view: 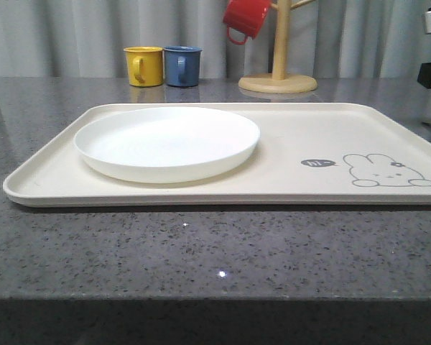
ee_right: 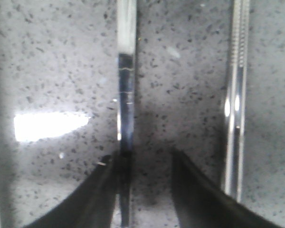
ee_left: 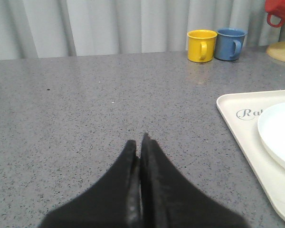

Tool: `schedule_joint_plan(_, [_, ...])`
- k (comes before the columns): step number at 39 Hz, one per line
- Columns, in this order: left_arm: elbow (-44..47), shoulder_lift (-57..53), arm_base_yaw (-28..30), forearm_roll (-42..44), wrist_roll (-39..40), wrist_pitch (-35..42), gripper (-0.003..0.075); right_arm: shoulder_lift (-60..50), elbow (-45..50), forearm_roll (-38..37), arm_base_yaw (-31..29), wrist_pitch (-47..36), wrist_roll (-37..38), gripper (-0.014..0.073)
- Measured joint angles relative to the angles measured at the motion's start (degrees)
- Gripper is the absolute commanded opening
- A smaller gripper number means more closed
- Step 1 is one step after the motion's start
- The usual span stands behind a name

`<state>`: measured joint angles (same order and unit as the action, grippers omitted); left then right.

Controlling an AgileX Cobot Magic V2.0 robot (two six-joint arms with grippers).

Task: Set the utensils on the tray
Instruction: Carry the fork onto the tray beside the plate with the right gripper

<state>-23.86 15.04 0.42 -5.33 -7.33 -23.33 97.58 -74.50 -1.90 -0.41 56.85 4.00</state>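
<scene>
The cream tray (view: 287,140) lies across the counter with the round white plate (view: 167,142) on its left half. The tray's corner (ee_left: 237,124) and the plate's edge (ee_left: 280,135) also appear in the left wrist view. My left gripper (ee_left: 138,142) is shut with nothing in it, well above bare counter beside that corner. My right gripper (ee_right: 143,154) is open, close above the counter. A slim steel utensil handle (ee_right: 126,90) lies between its fingers, close to one finger (ee_right: 104,190). A second steel utensil (ee_right: 236,104) with a finely ridged edge lies outside the other finger.
A yellow mug (view: 144,65) and a blue mug (view: 182,65) stand behind the tray. A wooden mug tree (view: 279,72) holds a red mug (view: 246,17) at the back. The counter's front edge (view: 215,296) runs close to the camera.
</scene>
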Motion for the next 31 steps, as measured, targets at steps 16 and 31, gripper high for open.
schedule_joint_plan(16, [0.0, 0.0, 0.0, 0.0, 0.0, 0.0, -0.0018, 0.2, -3.7, -0.4, -0.1, 4.3, -0.1, -0.0038])
schedule_joint_plan(31, [0.0, 0.0, 0.0, 0.0, 0.0, 0.0, -0.0018, -3.0, -14.9, -0.4, 11.8, 13.5, 8.0, -0.0037])
